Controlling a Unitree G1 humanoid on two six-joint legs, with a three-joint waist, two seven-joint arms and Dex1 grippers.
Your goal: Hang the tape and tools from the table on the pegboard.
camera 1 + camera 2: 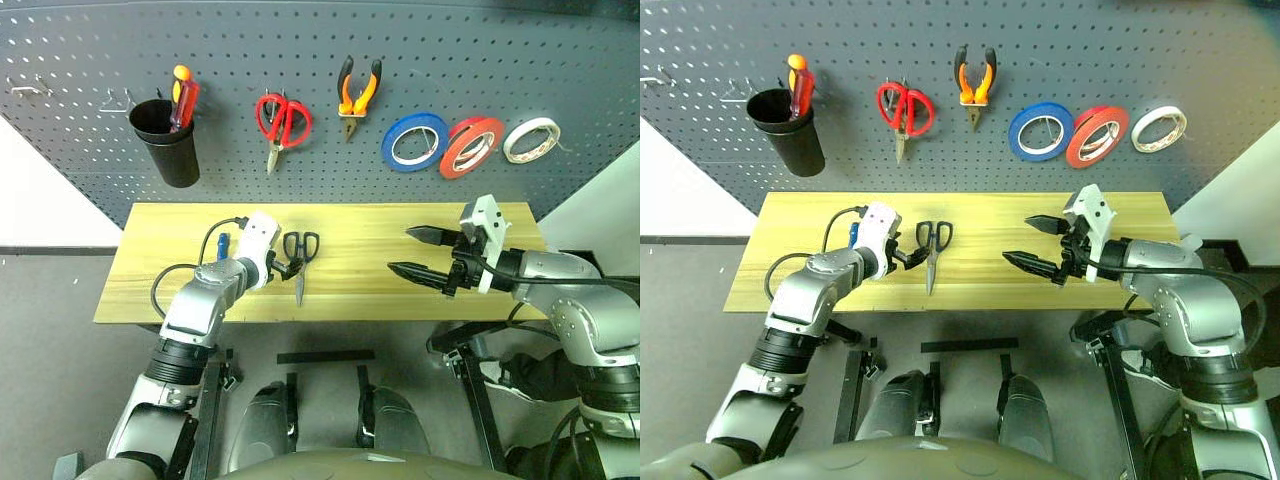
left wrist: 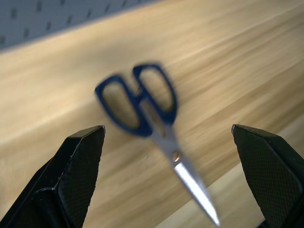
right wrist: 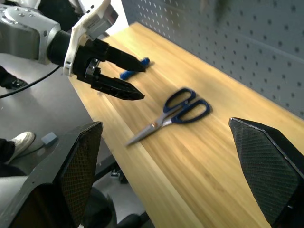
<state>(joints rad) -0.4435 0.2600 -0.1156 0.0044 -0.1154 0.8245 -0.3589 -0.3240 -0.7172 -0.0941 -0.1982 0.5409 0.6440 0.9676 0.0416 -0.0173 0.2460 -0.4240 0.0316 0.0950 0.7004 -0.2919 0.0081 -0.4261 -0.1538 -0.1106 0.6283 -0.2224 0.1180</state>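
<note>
My left gripper (image 1: pixel 287 266) stands fully open and empty just beside the dark-handled scissors (image 1: pixel 300 255), which lie flat on the table (image 1: pixel 350 300). My right gripper (image 1: pixel 424 254) is equally wide open, holding nothing, well apart from them. Blue tape (image 1: pixel 414 141) and pliers (image 1: pixel 358 92) already hang on the pegboard (image 1: pixel 450 50). Risk: flat scissors may slide or pivot when 2 fingers close, spoiling the grip.

The table (image 1: pixel 400 290) is a long top of light yellowish wood with lengthwise grain. On it lie the dark-blue-handled scissors (image 1: pixel 300 256), blades pointing toward the near edge, and a small blue-handled screwdriver (image 3: pixel 134 68) near the left end.
</note>
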